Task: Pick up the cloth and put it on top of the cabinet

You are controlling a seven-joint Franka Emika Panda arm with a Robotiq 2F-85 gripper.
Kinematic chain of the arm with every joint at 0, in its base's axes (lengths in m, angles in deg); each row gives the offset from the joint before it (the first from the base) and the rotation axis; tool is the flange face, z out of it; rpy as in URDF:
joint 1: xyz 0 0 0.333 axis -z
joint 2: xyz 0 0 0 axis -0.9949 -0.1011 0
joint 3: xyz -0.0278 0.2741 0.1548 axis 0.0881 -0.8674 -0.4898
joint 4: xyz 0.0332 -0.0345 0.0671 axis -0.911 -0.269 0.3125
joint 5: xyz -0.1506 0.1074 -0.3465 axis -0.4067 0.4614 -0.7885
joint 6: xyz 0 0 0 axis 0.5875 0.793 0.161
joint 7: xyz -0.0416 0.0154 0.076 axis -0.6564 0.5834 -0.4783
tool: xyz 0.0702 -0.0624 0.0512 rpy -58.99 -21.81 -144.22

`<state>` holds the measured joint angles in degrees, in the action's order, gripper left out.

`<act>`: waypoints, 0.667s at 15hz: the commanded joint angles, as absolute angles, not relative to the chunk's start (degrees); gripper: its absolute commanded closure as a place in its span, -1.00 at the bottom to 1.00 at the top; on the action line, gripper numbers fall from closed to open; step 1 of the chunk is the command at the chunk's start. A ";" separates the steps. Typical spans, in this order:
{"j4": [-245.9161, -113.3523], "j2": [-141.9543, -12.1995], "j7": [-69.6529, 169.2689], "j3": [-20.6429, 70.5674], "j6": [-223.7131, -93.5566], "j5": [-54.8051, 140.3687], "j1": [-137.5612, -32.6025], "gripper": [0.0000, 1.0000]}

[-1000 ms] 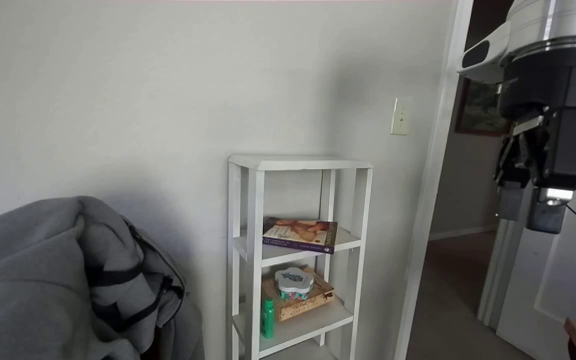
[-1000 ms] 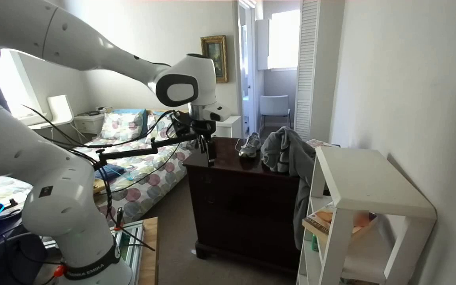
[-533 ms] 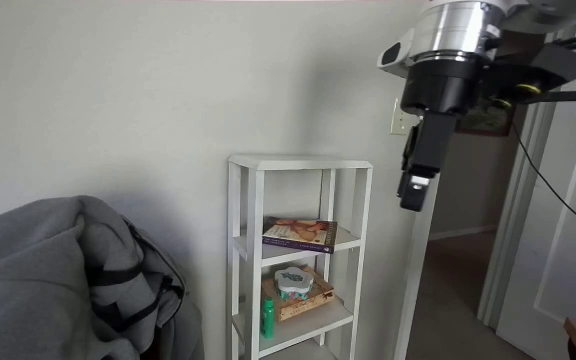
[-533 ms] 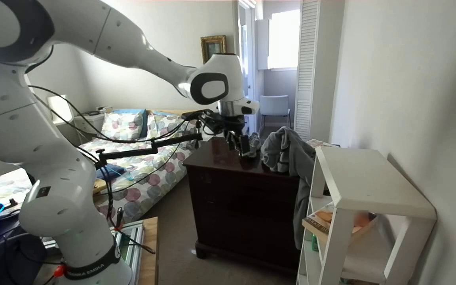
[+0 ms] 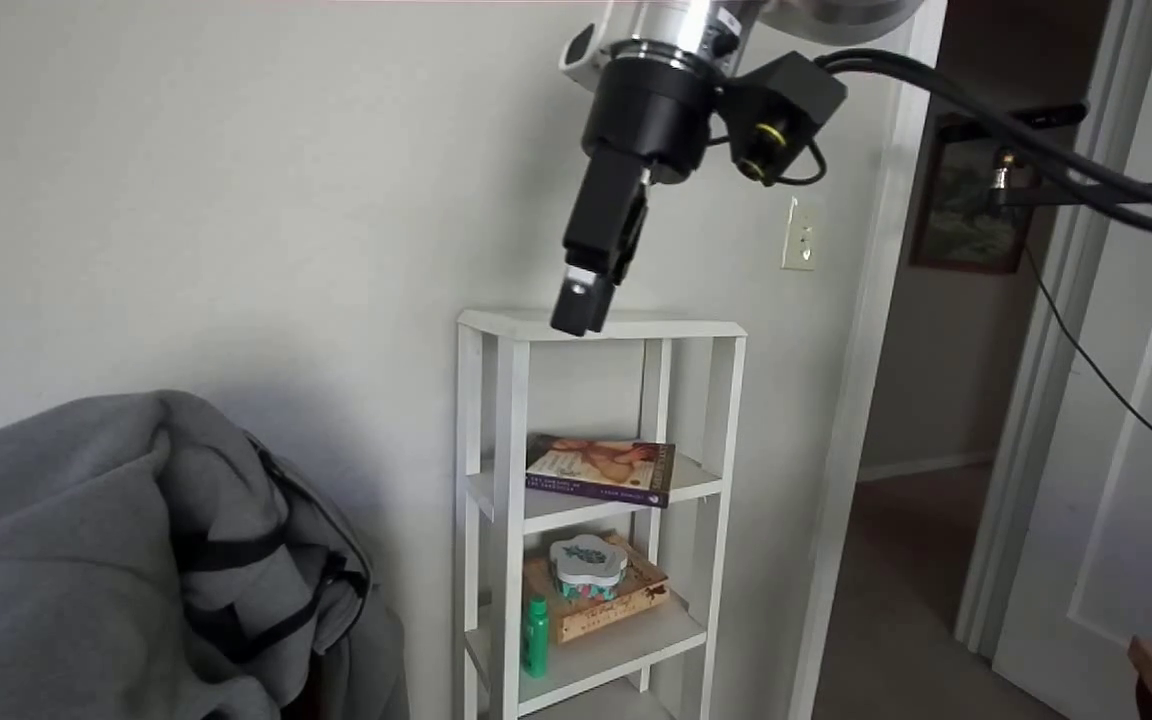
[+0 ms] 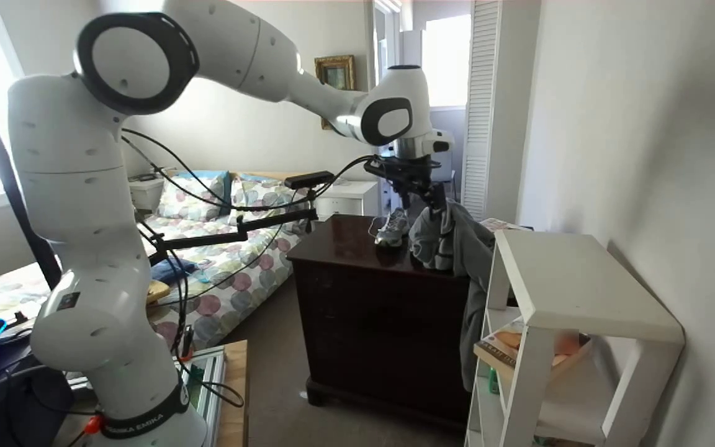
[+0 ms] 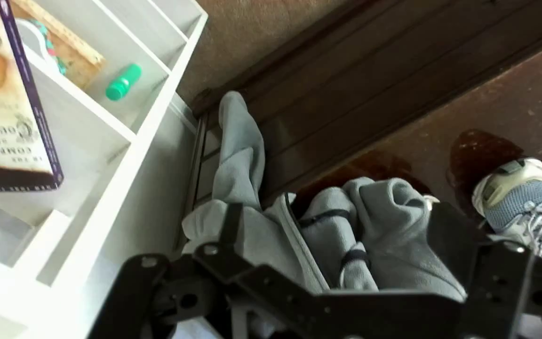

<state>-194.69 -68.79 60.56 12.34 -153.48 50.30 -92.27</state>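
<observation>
In an exterior view, a sneaker (image 6: 393, 230) is sitting left of the grey cloth (image 6: 475, 261), the gripper (image 7: 339, 221) is hovering above the cloth, fingers spread, the cloth is lying on the table (image 6: 345, 243), a white cabinet (image 6: 587, 276) is standing right of the cloth

We class this as a home bedroom, by contents: one bed (image 6: 258, 285) with circle-patterned bedding (image 6: 215, 313); matching pillows (image 6: 187, 205); white bedside stand (image 6: 146, 195); gilt-framed picture (image 6: 336, 76); louvred door (image 6: 480, 124); sneaker (image 7: 520, 202).
</observation>
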 commanded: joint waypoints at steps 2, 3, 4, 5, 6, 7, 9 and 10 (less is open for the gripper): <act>-178.61 -80.45 70.11 9.60 -152.04 55.47 -92.08 -1.00; -176.82 -81.98 71.80 8.74 -152.84 56.68 -92.02 -1.00; -175.36 -83.39 73.12 7.90 -153.84 57.77 -92.06 -1.00; -173.94 -84.76 74.00 7.25 -154.23 58.29 -92.15 -1.00; -172.78 -85.98 74.87 6.62 -154.52 58.63 -92.15 -1.00; -171.89 -87.13 74.65 6.37 -154.88 58.31 -92.40 -1.00; -174.83 -84.80 72.59 6.85 -154.66 56.67 -92.53 -1.00; -174.02 -85.76 72.59 6.66 -154.96 56.67 -92.64 -1.00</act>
<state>-174.24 -85.72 72.74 6.62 -155.17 56.76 -92.55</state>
